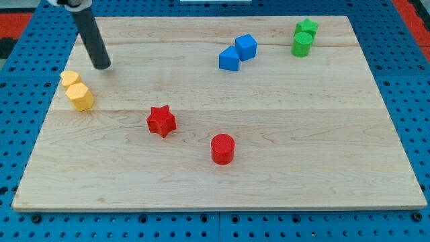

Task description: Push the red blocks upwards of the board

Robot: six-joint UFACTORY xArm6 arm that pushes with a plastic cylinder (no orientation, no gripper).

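Wooden board (282, 134), my tip (103, 66) upper left just above two yellow blocks (77, 89), red star (161, 121) and red cylinder (222, 148) mid-board, blue pair (238, 52), green pair (304, 37) at top.

light: bright, even | shadows: soft, short under blocks | focus: sharp | glare: none

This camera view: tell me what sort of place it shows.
Probably a robotics lab bench for pushing tests. A pale wooden board lies on a blue perforated mounting plate, small coloured blocks such as the red star and red cylinder are scattered on it, and my tip rests near the yellow blocks.
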